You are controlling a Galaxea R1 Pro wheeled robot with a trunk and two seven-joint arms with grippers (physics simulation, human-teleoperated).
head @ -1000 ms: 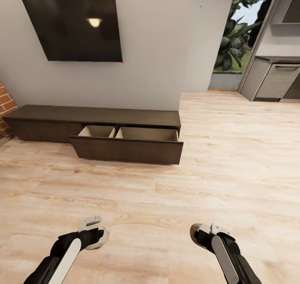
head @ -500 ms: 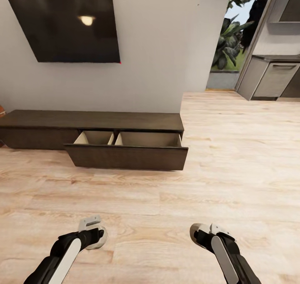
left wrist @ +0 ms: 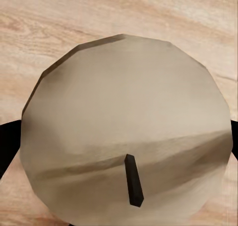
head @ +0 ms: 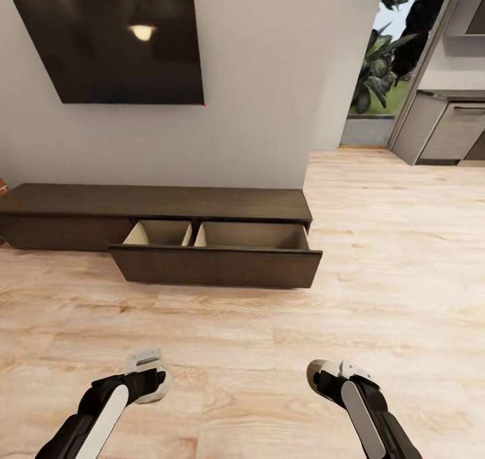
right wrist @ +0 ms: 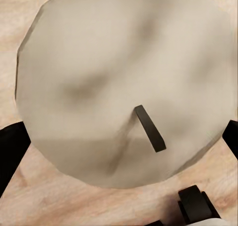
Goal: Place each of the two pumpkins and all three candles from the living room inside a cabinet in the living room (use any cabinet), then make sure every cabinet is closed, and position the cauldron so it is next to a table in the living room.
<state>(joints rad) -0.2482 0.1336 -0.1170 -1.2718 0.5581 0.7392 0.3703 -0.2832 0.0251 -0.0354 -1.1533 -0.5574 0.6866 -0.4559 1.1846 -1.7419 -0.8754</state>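
Observation:
The long, low dark-brown cabinet [head: 155,202] stands against the wall ahead, and its wide right drawer [head: 215,265] is pulled open, with a pale beige inside that looks empty. My left gripper [head: 153,381] hangs low over the floor, shut on a pale beige candle [left wrist: 129,136] with a dark wick. The right gripper [head: 322,378] is level with it and shut on a second candle [right wrist: 119,82]. Black fingers [right wrist: 10,151] flank that candle. Pumpkins, cauldron and table are out of view.
A dark TV [head: 108,42] hangs on the wall above the cabinet. The wall ends at a corner on the right; beyond it are a window with plants [head: 384,62] and grey kitchen cupboards [head: 448,132]. Light wood floor [head: 242,338] stretches between me and the drawer.
The whole picture has shifted: the cabinet now sits lower and larger, so the camera has moved closer. Both arms keep the same pose with their candles.

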